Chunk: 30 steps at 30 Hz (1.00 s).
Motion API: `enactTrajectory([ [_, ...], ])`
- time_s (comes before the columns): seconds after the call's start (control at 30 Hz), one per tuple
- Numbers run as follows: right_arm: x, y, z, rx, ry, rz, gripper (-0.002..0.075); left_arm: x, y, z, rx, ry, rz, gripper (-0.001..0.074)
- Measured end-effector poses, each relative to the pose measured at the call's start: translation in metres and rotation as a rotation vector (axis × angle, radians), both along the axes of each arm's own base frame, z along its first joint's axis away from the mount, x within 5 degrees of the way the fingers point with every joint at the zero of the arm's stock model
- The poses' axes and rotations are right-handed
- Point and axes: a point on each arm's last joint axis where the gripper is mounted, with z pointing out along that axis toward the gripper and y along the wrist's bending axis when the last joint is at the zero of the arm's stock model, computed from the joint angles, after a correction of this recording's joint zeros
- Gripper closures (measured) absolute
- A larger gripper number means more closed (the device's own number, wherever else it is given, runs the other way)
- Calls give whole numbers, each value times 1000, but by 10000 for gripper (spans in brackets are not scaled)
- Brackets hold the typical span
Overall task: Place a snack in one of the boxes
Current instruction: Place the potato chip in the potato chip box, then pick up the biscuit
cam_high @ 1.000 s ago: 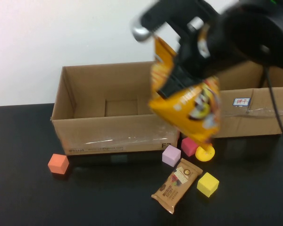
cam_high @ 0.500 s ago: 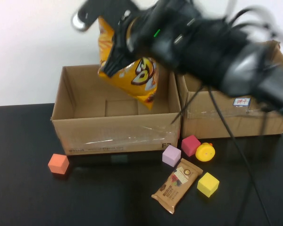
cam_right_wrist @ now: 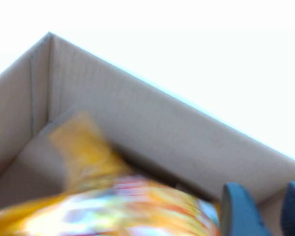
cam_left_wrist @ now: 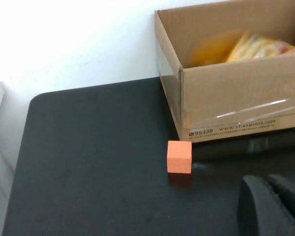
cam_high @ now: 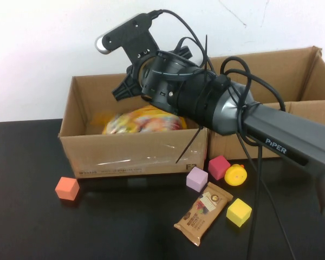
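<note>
The snack, a yellow chip bag [cam_high: 143, 120], lies blurred inside the left box [cam_high: 132, 154], free of any grip. It also shows in the left wrist view as the bag [cam_left_wrist: 258, 44] and in the right wrist view as the bag [cam_right_wrist: 113, 206]. My right gripper [cam_high: 127, 89] hangs over that box's back part. Its fingers [cam_right_wrist: 241, 211] stand apart, open and holding nothing, just above the bag. The right box [cam_high: 271, 76] stands beside it, behind my right arm. My left gripper [cam_left_wrist: 273, 206] is held high, facing the left box's front left corner, shut and holding nothing.
A brown snack bar [cam_high: 203, 213] lies on the black table in front of the boxes. Around it are a purple block [cam_high: 196, 179], a magenta block [cam_high: 219, 167], a yellow block [cam_high: 238, 211] and a yellow round toy [cam_high: 235, 175]. An orange block [cam_high: 67, 188] sits front left.
My right arm swung left with the chip bag from in front of the boxes to above the left box. The gripper opened and the bag dropped into the box.
</note>
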Motion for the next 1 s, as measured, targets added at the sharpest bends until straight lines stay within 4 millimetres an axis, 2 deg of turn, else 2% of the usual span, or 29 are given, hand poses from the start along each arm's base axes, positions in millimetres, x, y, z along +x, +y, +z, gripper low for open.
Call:
enactTrajectory([
  [0.1, 0, 0, 1, 9, 0, -5, 475, 0, 0, 0, 0, 0, 0, 736],
  [0.23, -3, -7, 8, -1, 24, -46, 473, 0, 0, 0, 0, 0, 0, 736],
  [0.3, -10, -14, 22, -7, 62, -67, 511, 0, 0, 0, 0, 0, 0, 736],
  [0.43, -39, -35, 65, -3, 191, -56, 673, 0, 0, 0, 0, 0, 0, 736],
  [0.6, -74, -60, 103, -72, 316, 25, 720, -2, 0, 1, -1, -13, 0, 736],
  [0.7, -90, -75, 110, -106, 339, 43, 726, -4, 0, 1, -1, -15, -1, 736],
  [0.83, -111, -101, 109, -174, 344, 33, 727, -8, -1, 5, -17, 35, -12, 736],
  [0.93, -128, -125, 103, -241, 367, -10, 727, -10, -3, 6, -16, 60, -39, 736],
  [1.0, -141, -141, 91, -282, 398, -40, 727, -11, -5, 6, -13, 70, -64, 736],
])
